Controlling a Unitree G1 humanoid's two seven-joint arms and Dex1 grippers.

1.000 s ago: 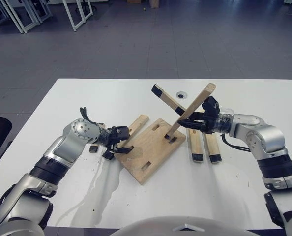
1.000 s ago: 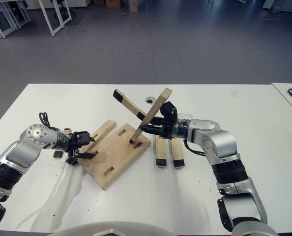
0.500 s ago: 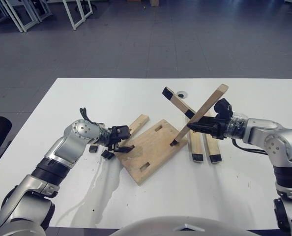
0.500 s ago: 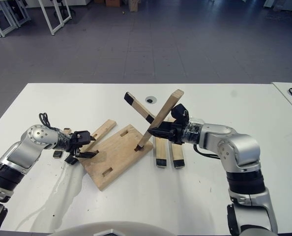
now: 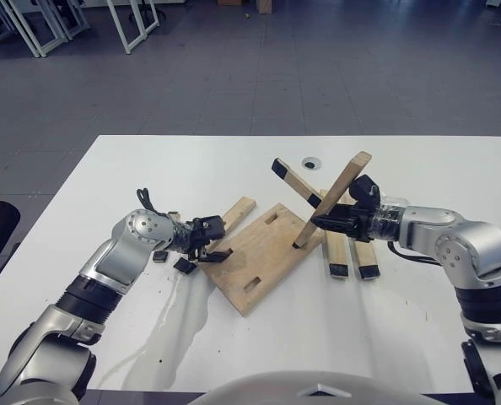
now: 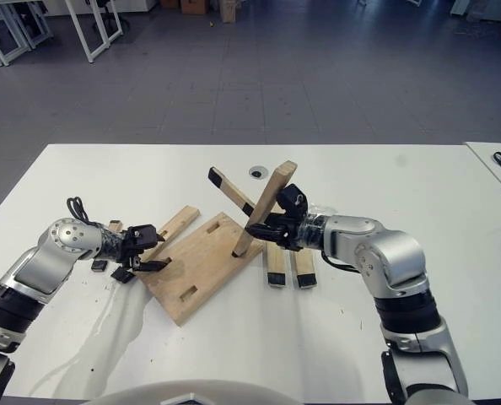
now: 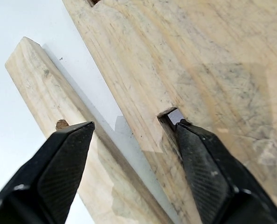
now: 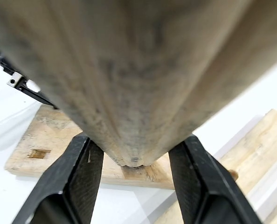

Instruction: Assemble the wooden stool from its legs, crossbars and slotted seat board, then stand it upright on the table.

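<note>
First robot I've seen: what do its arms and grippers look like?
The left arm and right arm: silver-grey rounded shells, black ribbed joints. The left gripper and right gripper: black, two tapered cross-hatched fingers. Thin black cables loop by the wrists.

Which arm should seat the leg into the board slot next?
Right. The right gripper is shut on a leg, whose lower end sits at the seat board's right edge. The left gripper is open at the board's opposite corner, probably better suited to steadying it.

light: bright, even | shadows: soft, faint | table [image 5: 419, 337]: pale sheen
</note>
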